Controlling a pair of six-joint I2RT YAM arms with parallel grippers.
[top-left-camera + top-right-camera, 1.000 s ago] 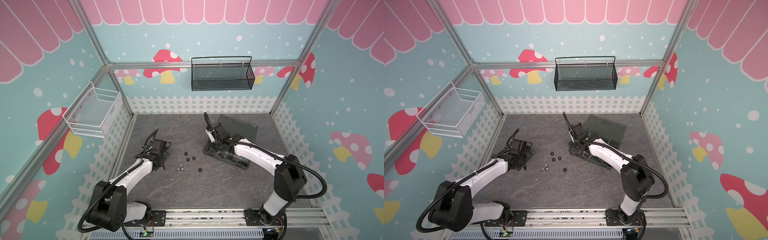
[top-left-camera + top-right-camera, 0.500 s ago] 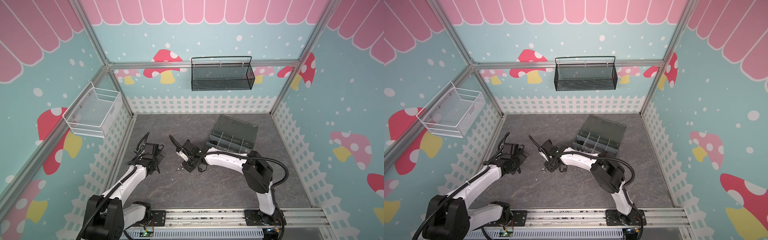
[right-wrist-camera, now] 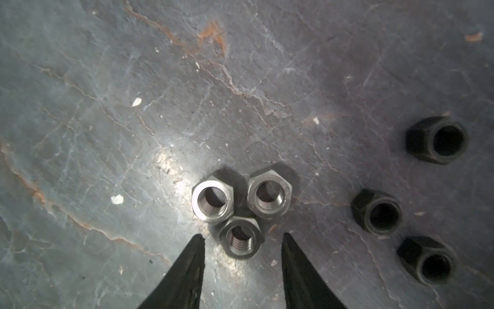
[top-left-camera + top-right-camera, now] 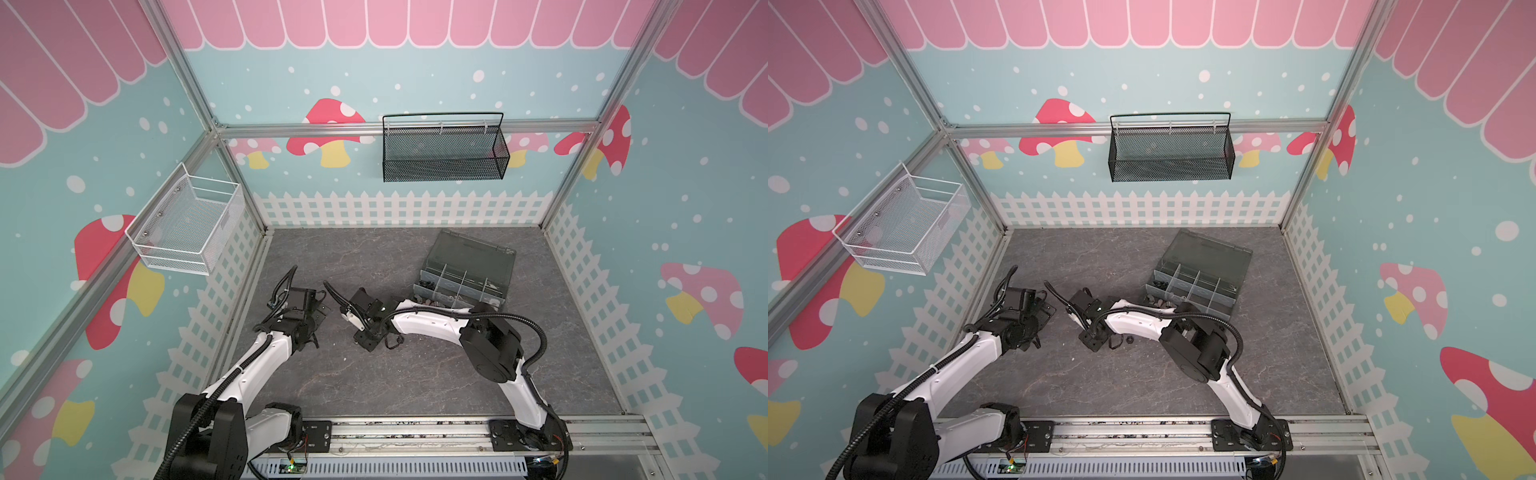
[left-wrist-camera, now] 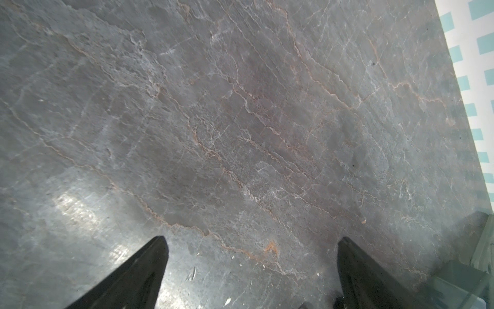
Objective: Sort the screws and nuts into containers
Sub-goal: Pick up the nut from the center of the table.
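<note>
Right wrist view: jaws half-spread astride a silver nut

From where I stand, the right gripper (image 3: 242, 235) points down at the table with its jaws partly apart. One tip sits on each side of the closest of three silver nuts (image 3: 242, 242), with a sliver of slate showing on both sides, so it grips nothing. The three silver nuts touch in a tight cluster. Three black nuts (image 3: 377, 211) lie flat on the table near them, each apart from the others and from the cluster.

The left gripper (image 5: 251, 238) hangs over bare slate with its jaws spread wide and nothing between them. The white fence wall (image 5: 481, 80) runs along one side of its view.

In both top views the two wrists face each other left of the table's middle. The organizer box (image 4: 461, 286) sits far right, its lid (image 4: 473, 253) open and leaning toward the far wall, clear of the right fence. Small dark pieces (image 4: 1158, 284) lie at its left end; I cannot tell whether they are screws or nuts. The tabletop (image 4: 415, 382) lies bare from the arms to the near rail (image 4: 415, 432).
</note>
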